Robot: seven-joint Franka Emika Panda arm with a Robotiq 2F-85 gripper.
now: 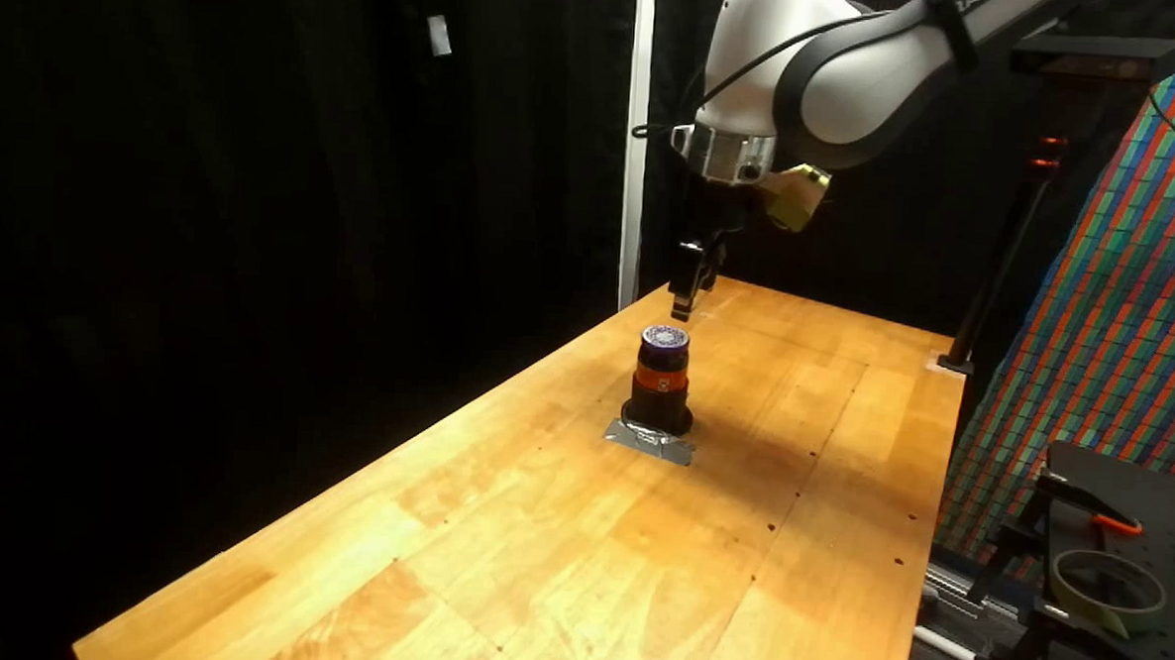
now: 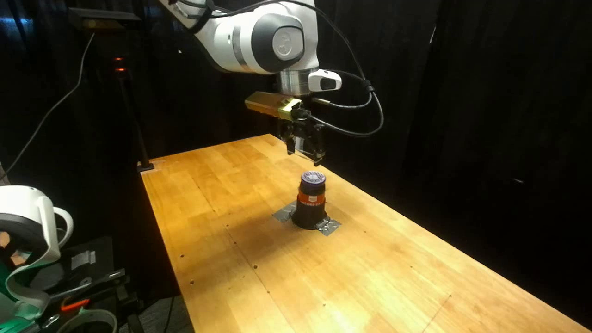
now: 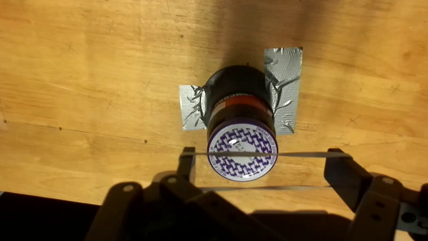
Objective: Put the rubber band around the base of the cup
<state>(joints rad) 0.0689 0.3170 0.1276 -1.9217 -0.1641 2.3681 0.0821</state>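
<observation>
The arm [image 2: 247, 46] bends downward, its gripper [image 2: 304, 157] above the cup [image 2: 311, 199]; jaws stand apart, the rubber band [image 3: 247, 154] stretched around them. The cup stands upright, lidded, its inside hidden.

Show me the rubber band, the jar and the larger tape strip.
Rubber band [image 3: 249, 154], wrist view: its upper strand.
Jar [image 2: 311, 198], in an exterior view: orange label.
Larger tape strip [image 3: 288, 90], wrist view: its middle.

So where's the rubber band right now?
In the lower half of the wrist view, the rubber band is stretched across the open hand, one strand crossing in front of the cup.
</observation>
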